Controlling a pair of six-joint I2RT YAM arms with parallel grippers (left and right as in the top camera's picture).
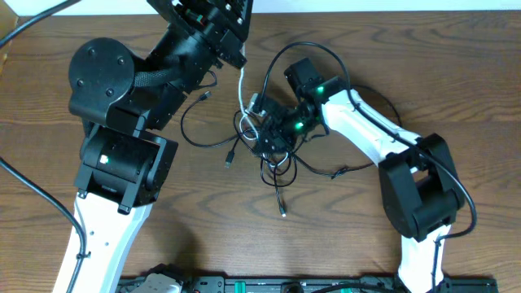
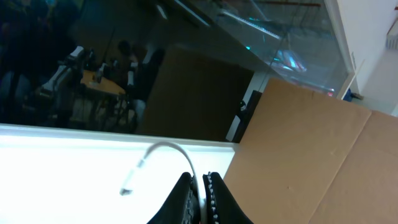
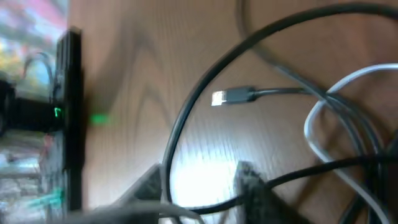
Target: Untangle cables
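The left fingers [image 2: 219, 202] pinch the white cable [image 2: 177, 149] at twelve o'clock and the right fingers [image 3: 252, 183] stand partly open astride the black cable [image 3: 186, 118], so pulling may cinch the tangle [image 1: 273, 145] tighter.

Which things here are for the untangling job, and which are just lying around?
For the job: thin white cable, held by the left gripper; thin black cable, tangled at the right gripper.
Just there: brown wooden table; thick black arm cables; brown cardboard sheet.
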